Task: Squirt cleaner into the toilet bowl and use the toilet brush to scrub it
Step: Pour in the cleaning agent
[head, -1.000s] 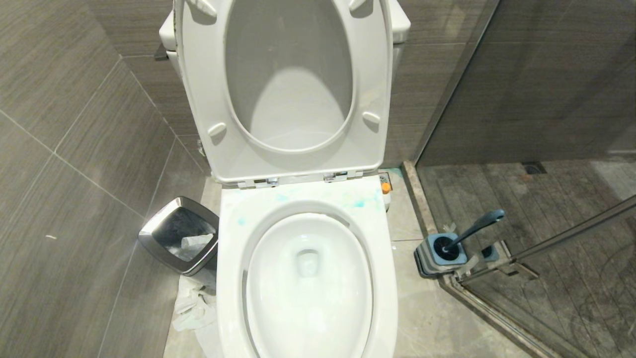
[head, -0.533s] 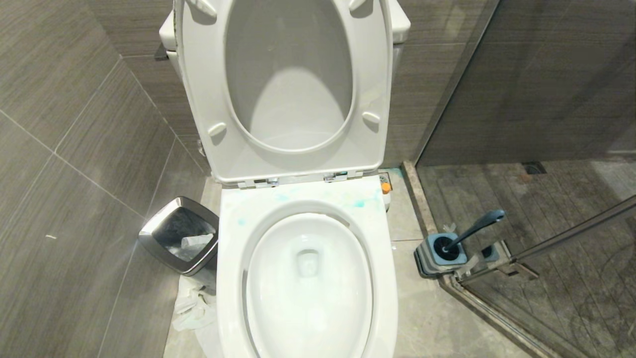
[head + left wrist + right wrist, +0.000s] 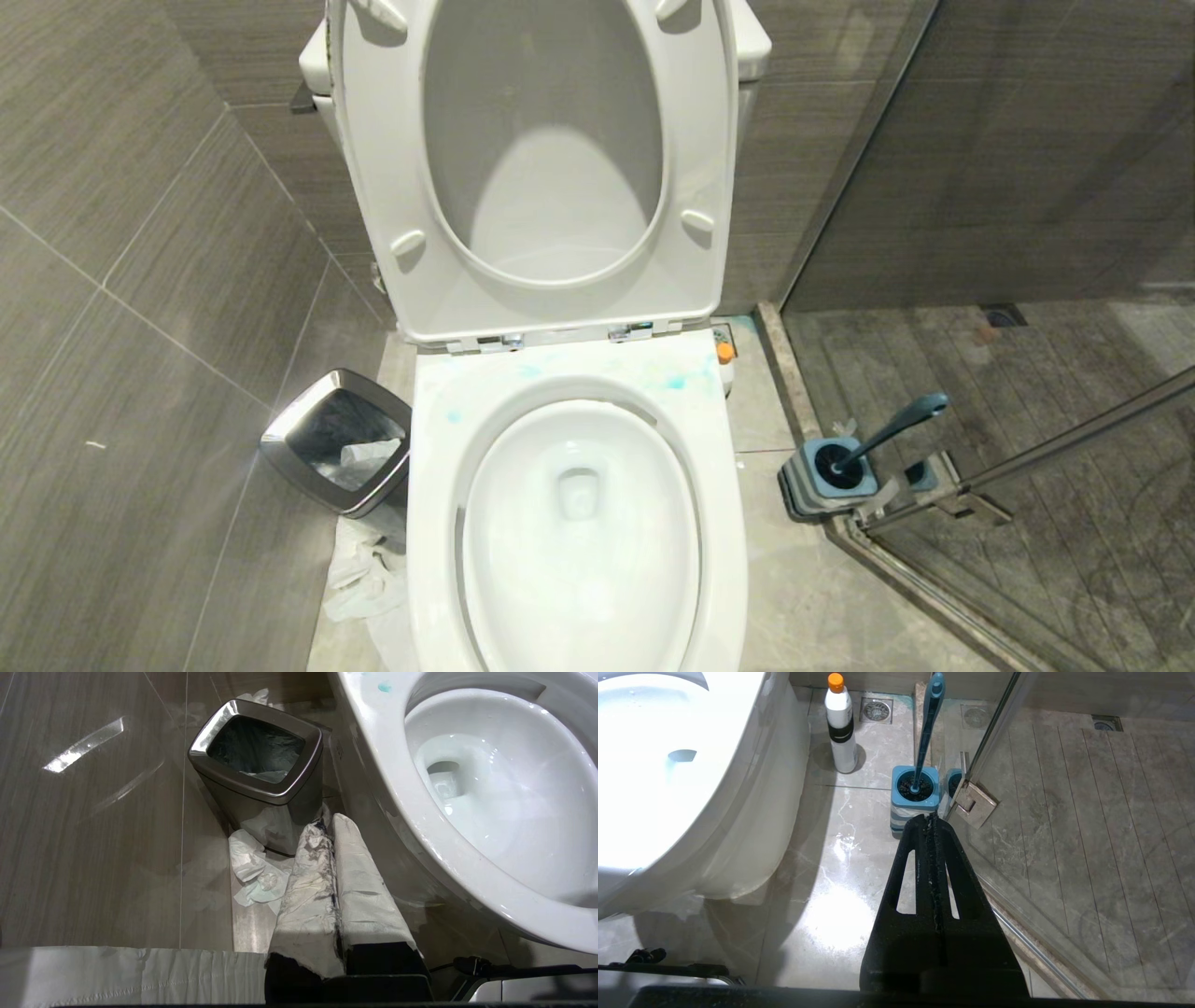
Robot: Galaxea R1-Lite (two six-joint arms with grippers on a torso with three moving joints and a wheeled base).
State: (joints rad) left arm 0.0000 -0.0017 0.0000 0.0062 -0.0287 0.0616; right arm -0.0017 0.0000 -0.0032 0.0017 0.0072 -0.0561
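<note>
Grey wood-grain wall tiles (image 3: 140,233) all round, pale marbled floor (image 3: 840,868) below. At far left, square brushed-steel bin (image 3: 338,454) with dark liner, standing just beside the toilet base; crumpled white paper (image 3: 359,579) on the floor beside it. Left gripper (image 3: 327,826) short of the bin, fingers wrapped in soiled white paper, pressed together, holding nothing. In the middle, oval white glossy ceramic toilet bowl (image 3: 439,523), wide flat rim, white seat and lid (image 3: 373,187) tipped up against the tank. Turquoise-blue cleaner (image 3: 674,382) only as pale smears on the back of the rim, near the hinges; a small smear toward the left side too. To the right of the base, white bottle with orange cap (image 3: 840,728) upright on the floor, near a floor drain. Further right, long slate-blue toilet brush (image 3: 892,427), black head seated in its square blue-grey striped holder (image 3: 826,485), handle leaning away from the toilet, right by the glass shower door hinge (image 3: 973,805). Right gripper (image 3: 930,823) black, fingers closed flat against each other, empty, pointing toward the holder and short of it.
</note>
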